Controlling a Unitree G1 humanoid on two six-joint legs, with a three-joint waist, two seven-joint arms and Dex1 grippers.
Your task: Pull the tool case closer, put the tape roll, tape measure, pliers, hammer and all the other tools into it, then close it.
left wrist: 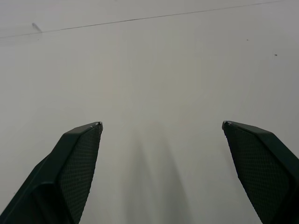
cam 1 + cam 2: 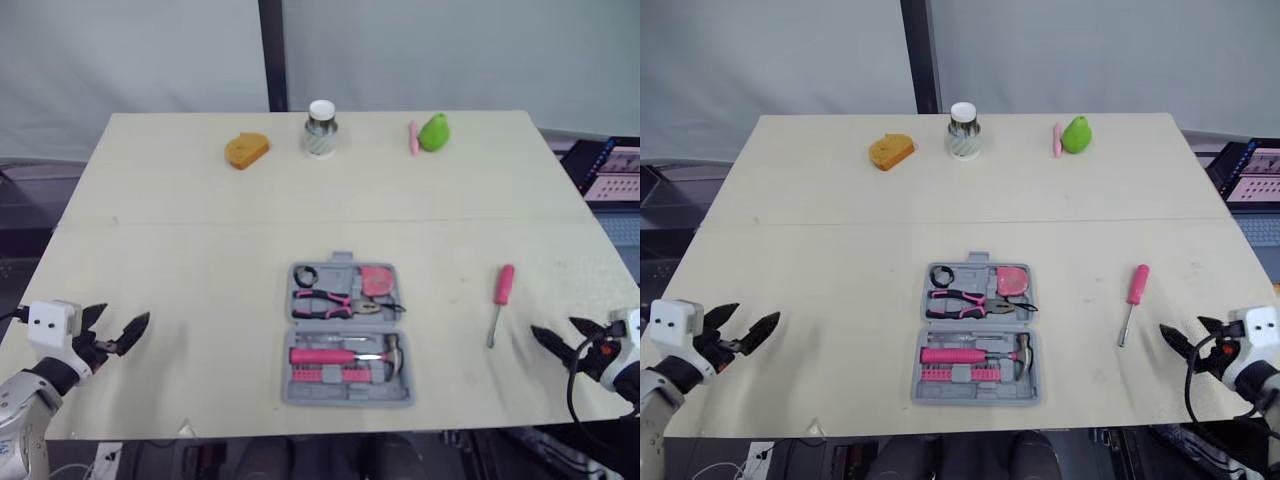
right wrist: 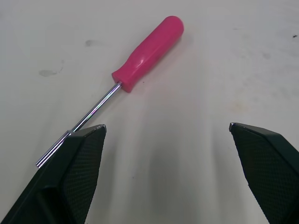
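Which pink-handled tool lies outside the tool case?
The pink screwdriver, on the table beside the open tool case, nearest the right gripper. The pink-handled pliers and hammer sit inside the case.

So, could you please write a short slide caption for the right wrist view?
Open right tool over the table, close to a pink screwdriver lying flat.

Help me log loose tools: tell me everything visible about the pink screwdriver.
The screwdriver has a smooth pink handle, plastic by its look, and a thin shiny metal shaft. It lies flat on the table, right of the open tool case, handle away from the robot. Untouched; the open right gripper hovers near its tip.
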